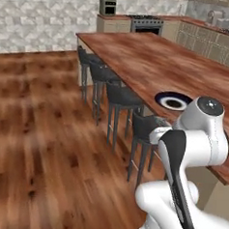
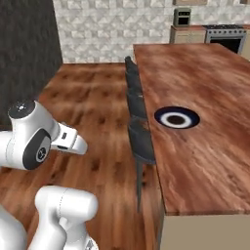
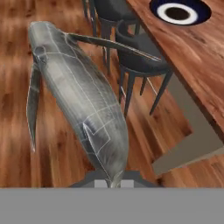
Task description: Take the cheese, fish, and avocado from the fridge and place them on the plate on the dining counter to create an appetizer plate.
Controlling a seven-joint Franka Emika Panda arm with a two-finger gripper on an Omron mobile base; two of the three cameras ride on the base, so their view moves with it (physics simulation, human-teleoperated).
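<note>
Fish (image 3: 76, 94): a long grey fish with fins, hanging out in front of the hand over the wood floor (image 3: 17, 144), just off the long edge of the surface.
Jaws: closed narrow on the tail end of the fish, at the bottom of the hand view; the finger tips themselves are mostly hidden behind it.
Gripper (image 3: 114, 181): pinches the thin tail, so the whole body sticks out beyond the hold.
Plate (image 2: 177, 118): dark, with a pale ring, bare, on the surface near its long edge by the stools (image 1: 118, 95).
Surface (image 2: 205, 161): reddish wood island top; the plate lies about midway along the near stretch.
Handling: the fish looks stiff, smooth and likely slippery; long and slim, so its weight sits far from the grip and it may swing or slide out.
Better hold: probably nearer mid-body, across the narrow width.
Placing: the fish looks longer than the plate is wide, so its ends will likely overhang the rim.
Cheese, avocado: not on the plate yet.
</note>
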